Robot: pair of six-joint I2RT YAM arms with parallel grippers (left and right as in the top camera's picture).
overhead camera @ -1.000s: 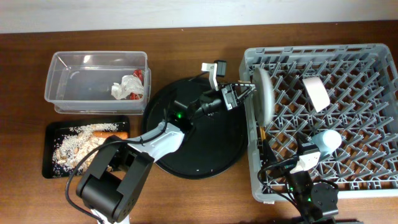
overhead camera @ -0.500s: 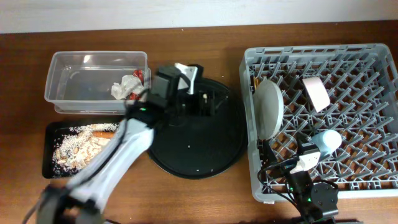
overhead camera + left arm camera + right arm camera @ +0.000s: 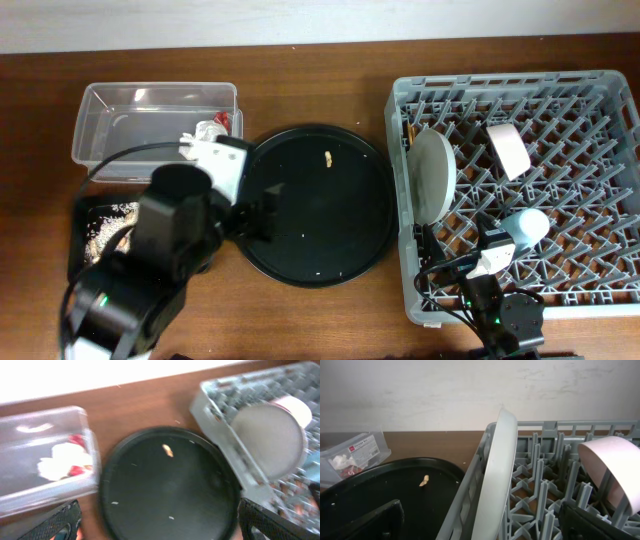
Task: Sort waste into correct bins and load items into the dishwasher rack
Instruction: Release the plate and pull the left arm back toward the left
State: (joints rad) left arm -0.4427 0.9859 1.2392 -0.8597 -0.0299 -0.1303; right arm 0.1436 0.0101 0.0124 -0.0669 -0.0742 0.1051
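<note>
Plate [image 3: 434,172]: stands on edge between pegs at the left side of the dishwasher rack [image 3: 500,80], probably so it drains and takes little room
Bowl [image 3: 508,148]: tipped on its side among the pegs, right of the plate and apart from it
Cup [image 3: 525,225]: in the rack nearer than the bowl, lying over
Chopsticks: a thin brown end [image 3: 408,131] shows by the plate's far edge; too small to be sure
Clear tub [image 3: 160,88]: far left on the worktop [image 3: 320,60], holding the tissue [image 3: 195,146] and red wrapper [image 3: 222,122], the dry rubbish together
Shallow black tray [image 3: 78,210]: just near of the tub, mostly hidden by the left arm; rice [image 3: 100,230] shows in it, so food waste seems to go here
Round black tray [image 3: 330,230]: between bins and rack, bare but for crumbs and one pale scrap [image 3: 326,157] on its far part, likely the last waste to sort
Left fingers [image 3: 57,522]: spread wide, holding nothing, above the round tray's left edge, within reach of scrap and bins
Right fingers [image 3: 370,520]: spread, empty, low at the rack's near edge
</note>
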